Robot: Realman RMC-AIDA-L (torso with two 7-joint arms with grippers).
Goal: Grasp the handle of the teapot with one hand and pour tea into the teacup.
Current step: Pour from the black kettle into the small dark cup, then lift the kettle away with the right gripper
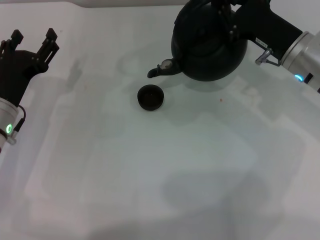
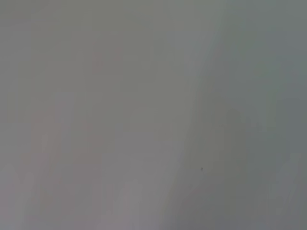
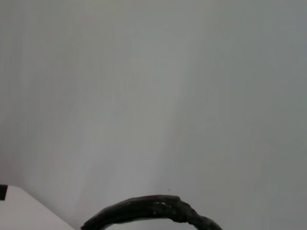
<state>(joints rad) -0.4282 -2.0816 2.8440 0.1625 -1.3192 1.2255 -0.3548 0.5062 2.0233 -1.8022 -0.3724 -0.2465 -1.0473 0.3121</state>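
1. My left gripper (image 1: 34,41) is parked at the left edge of the white table (image 1: 150,175), fingers spread apart and holding nothing, well apart from the work.
2. The teacup (image 1: 150,97) sits upright on the table near centre, just beside and below the spout tip (image 1: 153,73) of the teapot.
3. The teapot (image 1: 210,47) hangs tilted to the right of the cup, spout pointing left and down toward it; the tip lies slightly short of the rim, on the far side.
4. My right gripper (image 1: 227,20) is at the handle (image 3: 153,211), clamped on it as far as I can judge; the fingers themselves are out of the head view, above its top edge.
5. Judgement: the right arm is the nearer one, and the spout needs bringing over the cup.
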